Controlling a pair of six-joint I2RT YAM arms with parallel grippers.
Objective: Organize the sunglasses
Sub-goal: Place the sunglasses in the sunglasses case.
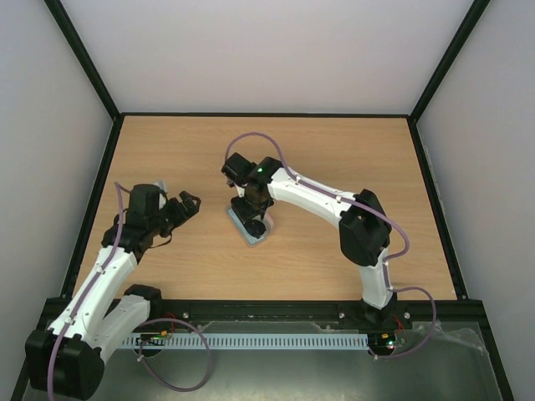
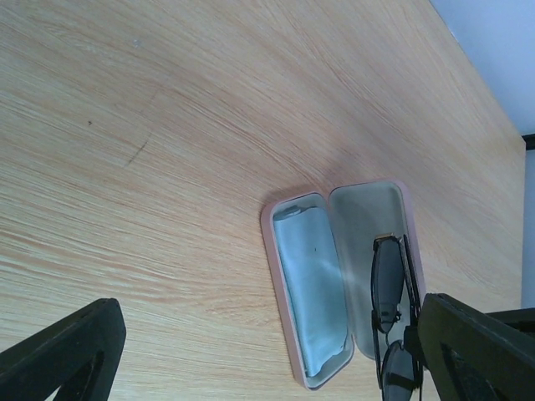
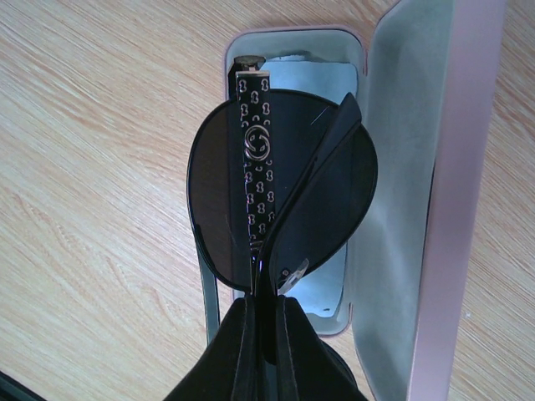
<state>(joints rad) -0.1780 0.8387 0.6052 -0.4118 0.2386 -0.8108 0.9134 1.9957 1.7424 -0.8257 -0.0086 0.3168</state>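
The sunglasses (image 3: pixel 226 192) are folded, with dark oval lenses and a patterned arm. My right gripper (image 3: pixel 267 305) is shut on their middle, between the lenses, and holds them just above the open pink case (image 3: pixel 468 209). The case (image 1: pixel 251 234) lies at the table's middle with its lid up, and a light blue cloth (image 2: pixel 313 288) fills its base. In the left wrist view the sunglasses (image 2: pixel 389 280) hang over the lid side of the case (image 2: pixel 280 276). My left gripper (image 1: pixel 185 203) is open and empty, left of the case; its own view (image 2: pixel 267 313) shows the fingers spread wide.
Black frame rails (image 1: pixel 92 196) border the wooden table (image 1: pixel 334 150) on the left, far and right sides, with pale walls behind. A white slotted cable tray (image 1: pixel 267 341) runs along the near edge between the arm bases.
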